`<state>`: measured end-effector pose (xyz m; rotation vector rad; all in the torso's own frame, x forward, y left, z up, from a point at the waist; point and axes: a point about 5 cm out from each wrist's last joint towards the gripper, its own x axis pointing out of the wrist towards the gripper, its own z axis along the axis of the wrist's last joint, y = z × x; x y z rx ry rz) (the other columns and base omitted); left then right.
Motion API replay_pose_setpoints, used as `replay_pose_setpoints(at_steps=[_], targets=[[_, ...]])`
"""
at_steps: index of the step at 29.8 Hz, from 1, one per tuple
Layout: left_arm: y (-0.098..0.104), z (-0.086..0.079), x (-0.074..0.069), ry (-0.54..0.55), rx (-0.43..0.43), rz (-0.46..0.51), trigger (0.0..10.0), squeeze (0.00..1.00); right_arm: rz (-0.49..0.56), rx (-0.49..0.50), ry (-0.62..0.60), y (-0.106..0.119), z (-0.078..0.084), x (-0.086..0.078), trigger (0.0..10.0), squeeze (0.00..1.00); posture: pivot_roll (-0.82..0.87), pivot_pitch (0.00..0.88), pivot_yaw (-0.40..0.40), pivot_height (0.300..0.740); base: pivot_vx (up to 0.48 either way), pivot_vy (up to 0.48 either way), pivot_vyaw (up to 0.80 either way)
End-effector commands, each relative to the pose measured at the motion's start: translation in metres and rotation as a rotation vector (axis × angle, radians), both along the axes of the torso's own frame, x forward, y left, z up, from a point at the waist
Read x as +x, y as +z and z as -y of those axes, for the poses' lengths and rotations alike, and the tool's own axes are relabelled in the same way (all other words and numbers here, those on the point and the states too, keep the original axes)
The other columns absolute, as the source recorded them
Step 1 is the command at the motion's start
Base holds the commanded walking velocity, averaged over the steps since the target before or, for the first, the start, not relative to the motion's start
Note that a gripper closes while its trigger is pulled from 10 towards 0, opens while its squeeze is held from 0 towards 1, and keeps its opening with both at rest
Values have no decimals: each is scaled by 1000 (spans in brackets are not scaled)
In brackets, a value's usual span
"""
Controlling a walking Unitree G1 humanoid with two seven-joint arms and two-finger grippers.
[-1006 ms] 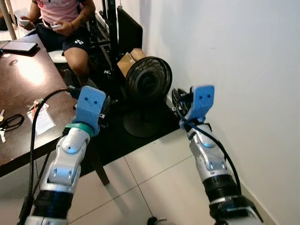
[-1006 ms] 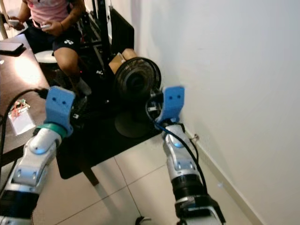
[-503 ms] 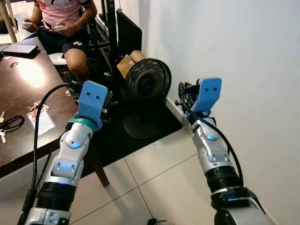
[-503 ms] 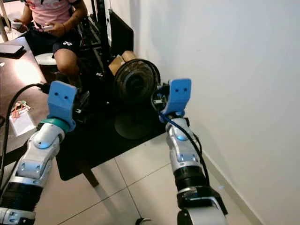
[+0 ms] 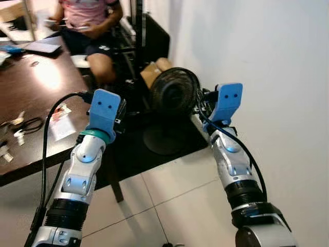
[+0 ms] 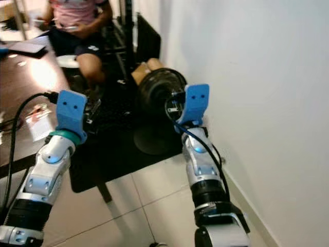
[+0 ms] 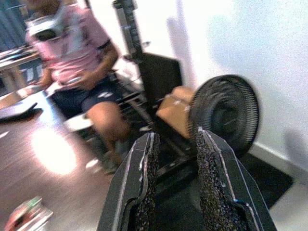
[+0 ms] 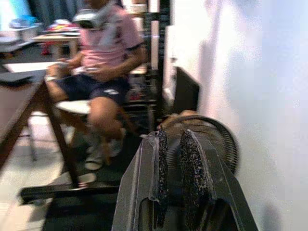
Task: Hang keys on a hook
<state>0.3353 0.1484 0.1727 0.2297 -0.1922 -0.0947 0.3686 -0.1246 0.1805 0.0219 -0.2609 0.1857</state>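
Keys [image 5: 20, 128] lie on the dark table [image 5: 36, 92] at my far left, next to a black loop of cord and a card [image 5: 61, 126]; blurred, so I can't count them. Nothing has picked them up, and I see no hook on the wall [image 5: 267, 56].

Left gripper [image 7: 175, 159] is up in the air past the table edge, aimed toward the fan [image 5: 174, 92]. Fingers [image 7: 147, 163] parted with a clear gap, holding nothing. Right gripper [image 8: 173, 159] is raised near the wall, also pointing at the fan; its pads [image 8: 190, 163] sit with only a narrow slit between them, nothing in there.

A person [image 5: 90, 20] sits on a stool beyond the table, a white controller in each hand, well apart from both arms. Black mat under the fan, white tiles below.

My read: task hasn't started. Left to do is everything: turn to the table, reach and grasp the keys, find a hook, hang them. Both views are slightly smeared, so I'm probably mid-turn.
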Motion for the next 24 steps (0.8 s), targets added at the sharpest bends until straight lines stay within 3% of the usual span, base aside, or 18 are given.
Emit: replay_pose_setpoints(at_steps=[1, 24], targets=[[-5, -3, -3, 14, 0, -9, 10000, 0, -7, 1, 9, -3, -4, 1, 10000, 0, 103, 0, 18, 740, 0, 0, 800], [-4, 3, 1, 0, -5, 4, 10000, 0, -12, -16, 11, -4, -3, 2, 10000, 0, 101, 0, 10, 740, 0, 0, 800]])
